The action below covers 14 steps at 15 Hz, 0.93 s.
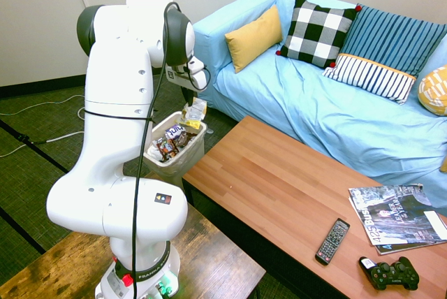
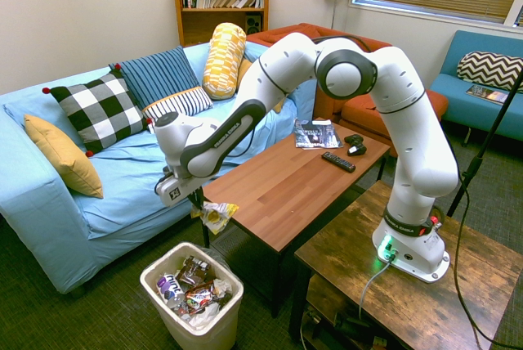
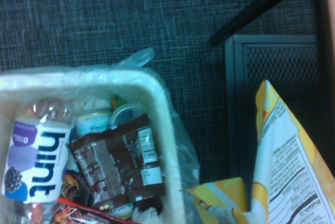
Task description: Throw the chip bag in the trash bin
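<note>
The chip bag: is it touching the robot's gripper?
Touching. The second exterior view shows the chip bag hanging from the gripper, pinched at its top edge.

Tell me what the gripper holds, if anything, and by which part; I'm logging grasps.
The yellow and white chip bag, pinched at its upper end, the rest hanging below the gripper.

- You have a blue sofa (image 1: 300, 107) at upper right of the first exterior view, with a checked pillow (image 1: 318, 31).
- Your remote (image 1: 332, 241), game controller (image 1: 391, 273) and magazines (image 1: 395, 215) lie on the bench (image 1: 262, 201), lower right.
</note>
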Tool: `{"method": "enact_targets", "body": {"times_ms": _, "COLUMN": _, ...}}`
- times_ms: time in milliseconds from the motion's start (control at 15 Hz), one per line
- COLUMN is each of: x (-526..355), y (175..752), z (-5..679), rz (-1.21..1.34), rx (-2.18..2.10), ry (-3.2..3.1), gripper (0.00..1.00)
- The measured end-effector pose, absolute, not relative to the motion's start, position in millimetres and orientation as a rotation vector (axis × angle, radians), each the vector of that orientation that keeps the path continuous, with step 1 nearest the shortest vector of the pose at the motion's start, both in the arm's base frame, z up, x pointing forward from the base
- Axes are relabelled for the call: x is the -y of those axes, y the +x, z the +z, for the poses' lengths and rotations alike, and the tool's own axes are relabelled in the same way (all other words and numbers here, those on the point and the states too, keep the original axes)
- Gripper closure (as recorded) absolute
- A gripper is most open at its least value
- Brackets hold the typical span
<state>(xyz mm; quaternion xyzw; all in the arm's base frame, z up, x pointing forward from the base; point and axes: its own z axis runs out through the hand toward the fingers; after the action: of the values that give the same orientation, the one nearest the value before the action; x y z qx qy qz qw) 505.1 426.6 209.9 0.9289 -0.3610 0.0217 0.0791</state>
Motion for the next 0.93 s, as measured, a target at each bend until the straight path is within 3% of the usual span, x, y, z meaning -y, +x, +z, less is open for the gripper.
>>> {"method": "enact_targets", "body": {"times_ms": 267, "x": -474, "y": 492, "z": 167, "rz": 0.092, "rx": 0.986, "ry": 2.769, "gripper": 1.00}}
{"method": "enact_targets", "body": {"times_ms": 333, "x": -481, "y": 492, "z": 160, "rz": 0.098, "rx": 0.976, "ry": 2.765, "gripper": 0.00}}
{"method": "enact_targets", "body": {"times_ms": 933, "x": -506, "y": 501, "z": 138, "rz": 0.126, "rx": 0.962, "ry": 2.747, "gripper": 0.00}}
